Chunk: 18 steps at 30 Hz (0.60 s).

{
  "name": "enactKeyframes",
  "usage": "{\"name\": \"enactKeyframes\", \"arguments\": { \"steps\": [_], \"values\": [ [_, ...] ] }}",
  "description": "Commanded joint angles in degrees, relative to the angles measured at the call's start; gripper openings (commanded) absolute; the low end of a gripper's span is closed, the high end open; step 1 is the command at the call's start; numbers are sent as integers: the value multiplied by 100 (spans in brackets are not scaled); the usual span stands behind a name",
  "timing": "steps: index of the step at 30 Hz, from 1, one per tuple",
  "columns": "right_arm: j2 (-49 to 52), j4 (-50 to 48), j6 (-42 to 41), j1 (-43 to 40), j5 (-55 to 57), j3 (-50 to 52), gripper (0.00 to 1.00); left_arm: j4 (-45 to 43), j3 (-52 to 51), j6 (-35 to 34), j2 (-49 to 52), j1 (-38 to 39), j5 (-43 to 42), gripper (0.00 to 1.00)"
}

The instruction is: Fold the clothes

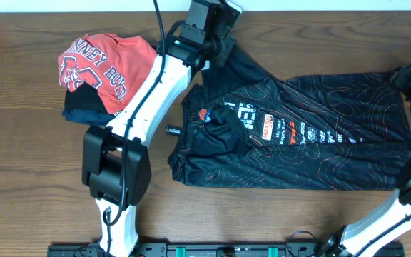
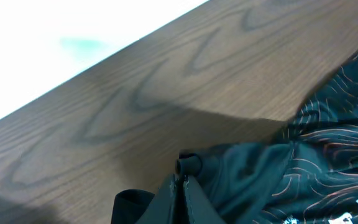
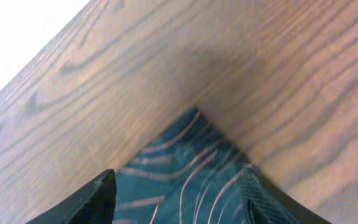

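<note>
First fold: jersey (image 1: 320, 157) spread on the counter (image 1: 34, 143), my left gripper (image 2: 188, 168) pinches its far sleeve, right gripper (image 3: 178, 174) spread astride the far hem corner, so I judge it needs closing before I lift both.

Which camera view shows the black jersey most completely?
The overhead view: the black jersey lies across the table nearly whole, with lettering and logos visible. The left wrist view shows only a dark patterned fold; the right wrist view shows only one corner.

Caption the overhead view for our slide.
Black jersey on wooden table, left arm and right arm at its far corners; red T-shirt beside.
</note>
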<state>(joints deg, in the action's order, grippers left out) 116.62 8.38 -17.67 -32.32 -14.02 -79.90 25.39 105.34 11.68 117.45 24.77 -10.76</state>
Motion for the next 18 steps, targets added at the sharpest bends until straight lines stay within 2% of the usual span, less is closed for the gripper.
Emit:
{"name": "enactKeyframes", "arguments": {
  "steps": [1,12,18],
  "values": [
    [455,24,101,9,203,-372,62,17,33,11,-225,-20,-55,6],
    [1311,308,103,15,376,-1001,62,232,33,9,-660,-20,-57,6],
    [1578,372,105,94,352,-1001,54,330,33,11,-667,20,-55,6]
  ]
}}
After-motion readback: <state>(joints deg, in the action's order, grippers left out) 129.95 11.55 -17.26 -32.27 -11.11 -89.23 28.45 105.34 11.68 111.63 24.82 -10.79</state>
